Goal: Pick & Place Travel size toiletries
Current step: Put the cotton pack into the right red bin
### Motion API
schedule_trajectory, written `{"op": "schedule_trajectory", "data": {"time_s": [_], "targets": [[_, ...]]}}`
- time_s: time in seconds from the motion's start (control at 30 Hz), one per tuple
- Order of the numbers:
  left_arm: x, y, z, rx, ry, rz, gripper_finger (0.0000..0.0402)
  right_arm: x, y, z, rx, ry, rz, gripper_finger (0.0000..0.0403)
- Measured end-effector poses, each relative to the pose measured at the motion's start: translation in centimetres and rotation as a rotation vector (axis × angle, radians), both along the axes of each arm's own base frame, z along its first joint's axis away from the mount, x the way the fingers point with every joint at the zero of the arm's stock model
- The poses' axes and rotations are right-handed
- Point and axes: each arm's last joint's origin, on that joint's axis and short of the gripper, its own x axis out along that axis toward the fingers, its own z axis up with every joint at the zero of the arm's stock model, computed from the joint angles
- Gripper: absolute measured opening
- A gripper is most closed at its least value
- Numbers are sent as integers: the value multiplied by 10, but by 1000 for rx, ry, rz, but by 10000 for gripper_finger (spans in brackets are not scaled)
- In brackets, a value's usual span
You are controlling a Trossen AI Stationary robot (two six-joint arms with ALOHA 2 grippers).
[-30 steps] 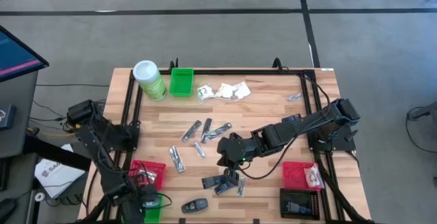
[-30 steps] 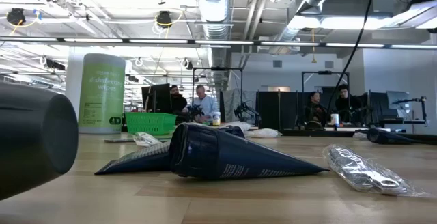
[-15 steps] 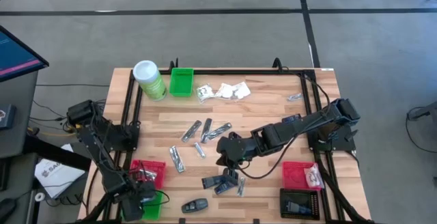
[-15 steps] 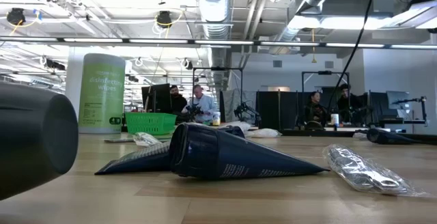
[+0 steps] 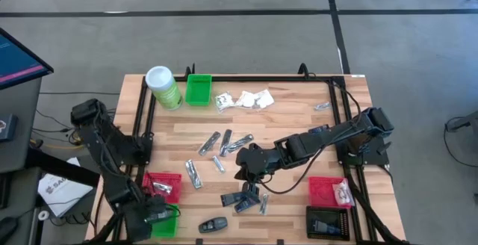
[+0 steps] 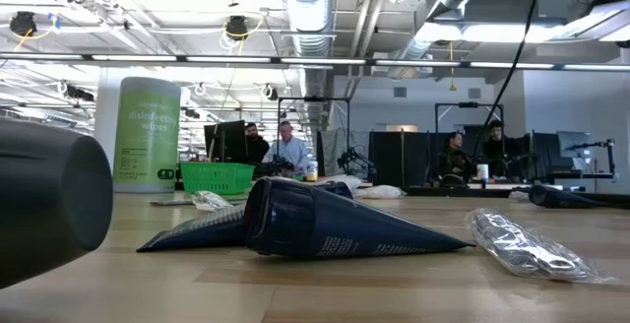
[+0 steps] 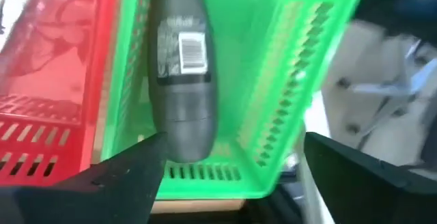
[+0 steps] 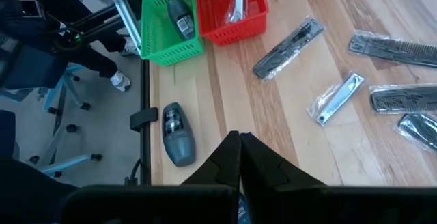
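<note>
left tool (image 7: 229,166) has opened wide, black oval piece (image 7: 180,67) now lying in green bin (image 7: 293,80)

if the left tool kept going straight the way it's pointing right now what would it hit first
Most likely the dark oval deodorant-like piece lying in the green bin. The left tool is open and points into that bin, with the piece just ahead of its fingers. Depth is hard to judge; past it comes the bin's floor.

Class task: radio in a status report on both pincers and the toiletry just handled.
Left pincer open above green plastic bin. Dark grey oval deodorant stick lying in it, released. Right pincer shut, mid-table, above the packets. Nothing blocking.
</note>
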Motion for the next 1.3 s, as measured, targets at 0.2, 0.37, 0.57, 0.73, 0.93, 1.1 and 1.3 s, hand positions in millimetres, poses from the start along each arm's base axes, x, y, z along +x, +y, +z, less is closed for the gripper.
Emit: {"op": "schedule_trajectory", "data": {"time_s": [0.2,0.37,0.57,0.73,0.93,1.1,1.3], "targets": [[-4,17,33,-88,-154,150,295,0,0,0,12,7,18,0],[-3,33,58,-147,-359,269,252,0,0,0,11,7,21,0],[2,36,61,-150,-401,270,191,0,0,0,10,7,24,0],[10,37,58,-133,-401,280,153,0,0,0,10,7,24,0],[40,53,64,-98,-537,292,94,0,0,0,21,11,14,0],[64,66,70,-75,-660,286,42,-3,5,-1,35,27,7,0],[87,85,78,-17,-795,291,4,-6,10,-2,42,41,-28,0]]}}
